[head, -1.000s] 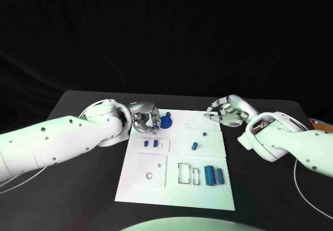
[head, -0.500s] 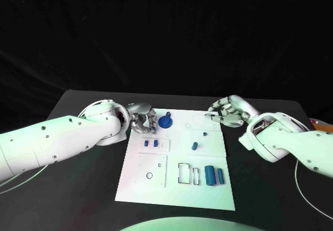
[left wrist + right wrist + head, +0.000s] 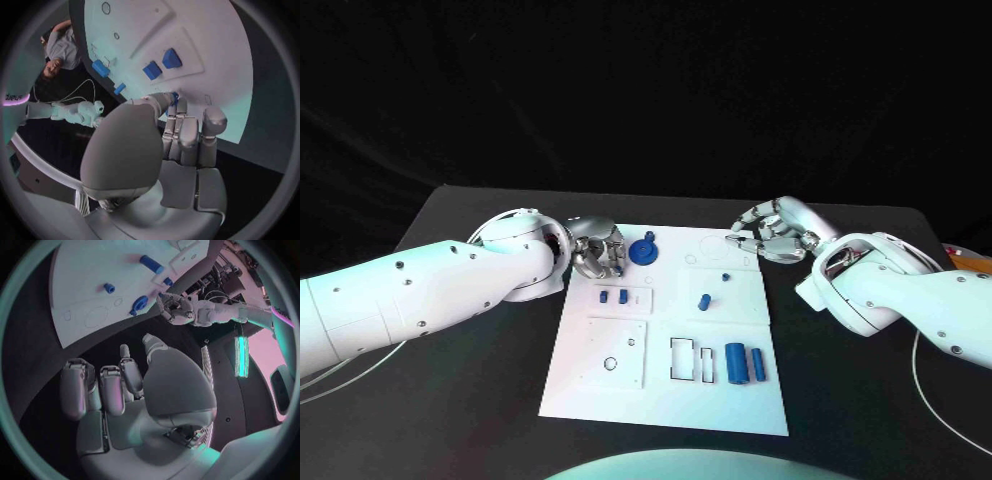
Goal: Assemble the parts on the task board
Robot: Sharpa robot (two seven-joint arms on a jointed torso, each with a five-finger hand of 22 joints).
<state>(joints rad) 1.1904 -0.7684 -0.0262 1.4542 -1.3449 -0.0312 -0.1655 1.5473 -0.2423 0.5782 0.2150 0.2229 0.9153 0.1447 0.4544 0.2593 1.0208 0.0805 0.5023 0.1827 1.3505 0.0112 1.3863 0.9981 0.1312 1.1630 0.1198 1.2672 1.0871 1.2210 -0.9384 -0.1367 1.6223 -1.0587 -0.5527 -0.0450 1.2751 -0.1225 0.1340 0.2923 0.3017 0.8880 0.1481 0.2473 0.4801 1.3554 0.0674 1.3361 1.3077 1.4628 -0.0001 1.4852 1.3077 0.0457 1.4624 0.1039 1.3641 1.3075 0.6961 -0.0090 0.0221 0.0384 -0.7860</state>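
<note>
The white task board (image 3: 668, 335) lies in the middle of the table. A round blue part (image 3: 643, 250) with a short stem stands at the board's far left corner, also seen as the blue part (image 3: 139, 304). My left hand (image 3: 599, 252) hovers just to the left of it, fingertips close beside it and holding a small blue piece. Past this left hand (image 3: 178, 135), a sliver of the held blue piece (image 3: 175, 96) shows at the thumb tip. My right hand (image 3: 769, 235) hangs over the board's far right corner with loosely bent fingers, and the right hand (image 3: 119, 390) is empty.
Two small blue blocks (image 3: 613, 296) sit on the left of the board. A small peg (image 3: 726, 278) and a short piece (image 3: 704, 302) lie right of middle. Two blue bars (image 3: 746, 364) stand beside a rectangular slot (image 3: 692, 361). An orange object (image 3: 971, 262) lies at the table's right edge.
My left hand has moved only a little and stays beside the round blue part. The part stays on the board. The right hand has barely moved.
</note>
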